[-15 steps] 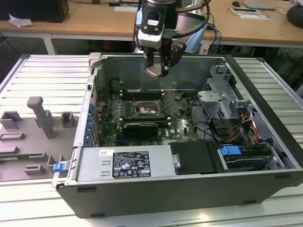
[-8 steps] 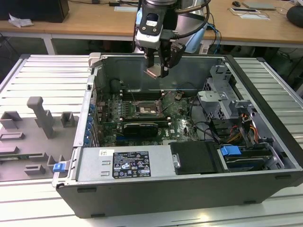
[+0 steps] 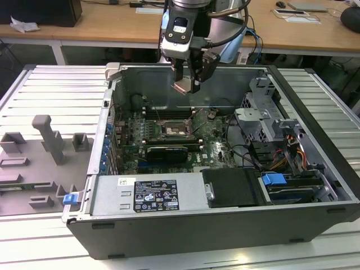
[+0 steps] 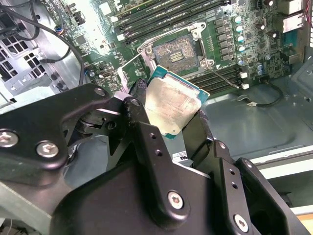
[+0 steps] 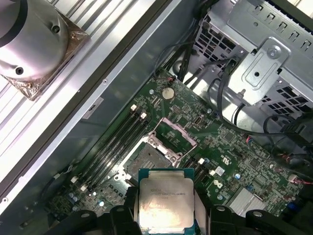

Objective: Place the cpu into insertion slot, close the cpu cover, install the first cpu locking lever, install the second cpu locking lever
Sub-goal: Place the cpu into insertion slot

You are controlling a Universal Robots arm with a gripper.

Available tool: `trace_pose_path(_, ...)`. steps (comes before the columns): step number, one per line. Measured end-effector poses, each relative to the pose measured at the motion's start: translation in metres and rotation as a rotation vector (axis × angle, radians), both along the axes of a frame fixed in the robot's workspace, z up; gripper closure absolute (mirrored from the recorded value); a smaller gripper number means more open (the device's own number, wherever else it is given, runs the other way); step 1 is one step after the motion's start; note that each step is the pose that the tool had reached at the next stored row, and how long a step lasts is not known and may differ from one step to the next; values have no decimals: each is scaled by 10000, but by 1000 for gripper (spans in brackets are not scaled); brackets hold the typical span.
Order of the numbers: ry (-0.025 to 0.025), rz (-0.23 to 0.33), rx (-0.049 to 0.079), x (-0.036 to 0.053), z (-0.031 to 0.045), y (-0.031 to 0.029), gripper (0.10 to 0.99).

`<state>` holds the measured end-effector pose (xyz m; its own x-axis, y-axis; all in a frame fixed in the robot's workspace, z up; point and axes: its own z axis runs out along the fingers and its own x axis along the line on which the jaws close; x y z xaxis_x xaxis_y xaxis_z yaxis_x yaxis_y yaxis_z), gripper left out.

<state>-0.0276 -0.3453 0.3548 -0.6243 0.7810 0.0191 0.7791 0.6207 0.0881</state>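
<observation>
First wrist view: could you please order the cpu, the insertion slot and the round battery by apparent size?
1. cpu, though nearness to the camera inflates it.
2. insertion slot.
3. round battery.

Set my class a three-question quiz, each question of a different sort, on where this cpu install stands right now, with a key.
1. True or false: the cpu already sits in the slot.
2. What is the gripper shut on? A a memory stick; B the cpu; C a cable.
3. Fill the gap: in the exterior view, the cpu is held ___ the board.
Key: 1 false; 2 B; 3 above.
</observation>
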Motion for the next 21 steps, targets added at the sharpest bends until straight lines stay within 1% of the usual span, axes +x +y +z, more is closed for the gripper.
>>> trace_pose_path(21,-1,-282,0,0,-16,0,545)
